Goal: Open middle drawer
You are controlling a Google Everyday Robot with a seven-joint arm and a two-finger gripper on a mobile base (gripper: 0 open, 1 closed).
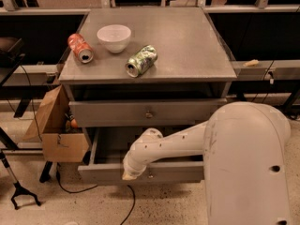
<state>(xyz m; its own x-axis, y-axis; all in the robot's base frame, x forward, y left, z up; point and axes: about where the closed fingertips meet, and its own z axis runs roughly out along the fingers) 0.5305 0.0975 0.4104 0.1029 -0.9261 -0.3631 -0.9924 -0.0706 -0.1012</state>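
The middle drawer (105, 171) stands pulled out from the grey cabinet, its dark inside showing and its small round knob (150, 175) at the centre of the front. My white arm reaches in from the right. My gripper (128, 174) sits at the drawer's front panel, just left of the knob, and only its pale tip shows below the wrist. Above it, another grey drawer (187, 112) with its own knob is pulled partly out.
On the cabinet top (187, 41) are a white bowl (114, 36), a red can (80, 48) lying on its side and a green can (141, 60) lying on its side. A cardboard box (56, 130) stands left of the cabinet. A black cable (70, 189) trails on the floor.
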